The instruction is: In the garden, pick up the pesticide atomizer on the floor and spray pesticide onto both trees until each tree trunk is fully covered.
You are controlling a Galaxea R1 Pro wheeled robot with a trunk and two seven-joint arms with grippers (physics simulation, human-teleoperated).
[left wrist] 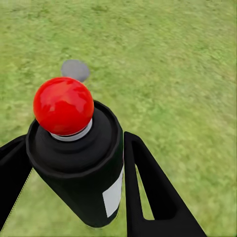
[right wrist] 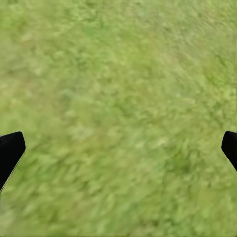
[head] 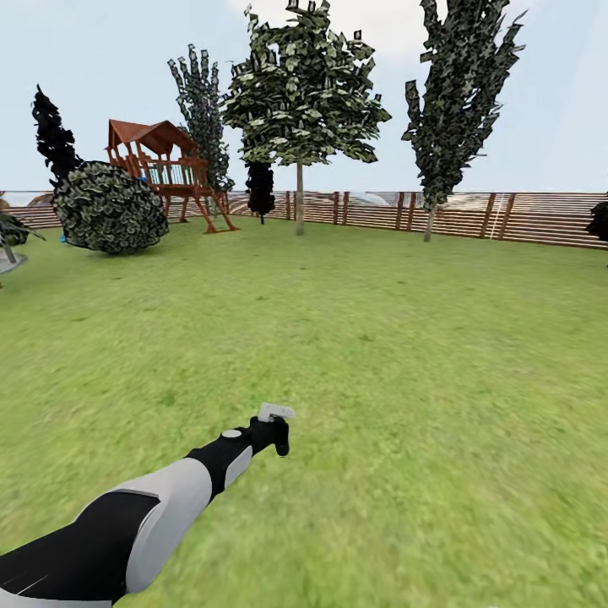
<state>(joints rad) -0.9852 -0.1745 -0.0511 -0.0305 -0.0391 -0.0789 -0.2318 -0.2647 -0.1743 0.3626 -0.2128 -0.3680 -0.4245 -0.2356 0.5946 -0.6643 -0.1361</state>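
The left gripper (head: 272, 432) reaches out low over the lawn (head: 405, 355), toward 12 o'clock, clamped on the pesticide atomizer (head: 275, 414). Its wrist camera shows what the head view cannot: a dark bottle (left wrist: 81, 173) with a red ball top, pinched between both fingers (left wrist: 153, 192). The right gripper's (right wrist: 118, 148) tips are spread wide over grass. A pale-trunked tree (head: 299, 198) stands far off at 12 o'clock before the fence (head: 523, 218).

Open lawn (head: 380, 355) fills the middle and lower frame, free of obstacles ahead of the left end effector (head: 274, 426). Obstacles stand far off along the top: a bush (head: 110, 209) upper left, playhouse (head: 165, 169), tree (head: 299, 198) centre, fence (head: 523, 218) behind.
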